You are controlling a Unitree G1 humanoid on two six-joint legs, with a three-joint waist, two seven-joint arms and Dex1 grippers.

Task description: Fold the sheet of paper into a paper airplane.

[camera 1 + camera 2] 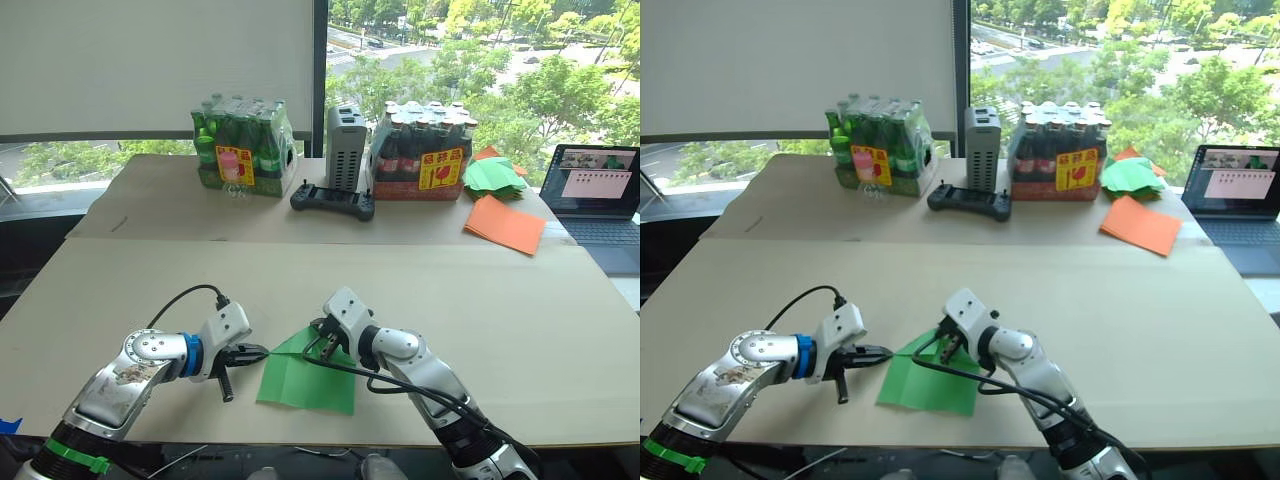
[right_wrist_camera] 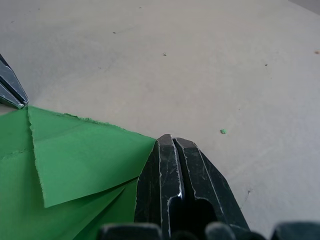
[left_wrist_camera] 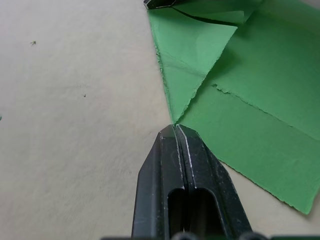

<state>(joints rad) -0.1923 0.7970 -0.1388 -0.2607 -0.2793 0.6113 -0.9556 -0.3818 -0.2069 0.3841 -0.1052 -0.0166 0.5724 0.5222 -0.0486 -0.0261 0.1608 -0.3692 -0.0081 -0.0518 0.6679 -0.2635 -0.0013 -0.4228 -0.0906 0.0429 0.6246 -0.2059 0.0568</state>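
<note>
The sheet of paper (image 1: 305, 375) is seen lying on the desk (image 1: 520, 330) near its front edge, between the two arms. Its far corners are folded inward, so that a point is formed at the far end, while the near part lies flat as a rectangle.

The left gripper (image 1: 258, 352) is held at the sheet's left side, its fingers (image 3: 182, 165) pressed together with no gap between them. In the left wrist view the tips are seen touching the left corner of the folded flap, right at the paper's torn-looking edge; whether any paper is pinched between them cannot be told.

The right gripper (image 1: 322, 345) is placed at the far pointed end of the sheet, tilted downward onto it. Its fingers (image 2: 175, 170) are likewise pressed together, and in the right wrist view their tips are seen resting at the edge of the folded flap, the green paper lying beside and under them.

Farther back on the desk, well apart from the sheet, an orange sheet (image 1: 505, 224) and a heap of green sheets (image 1: 493, 176) are seen at the right.
</note>
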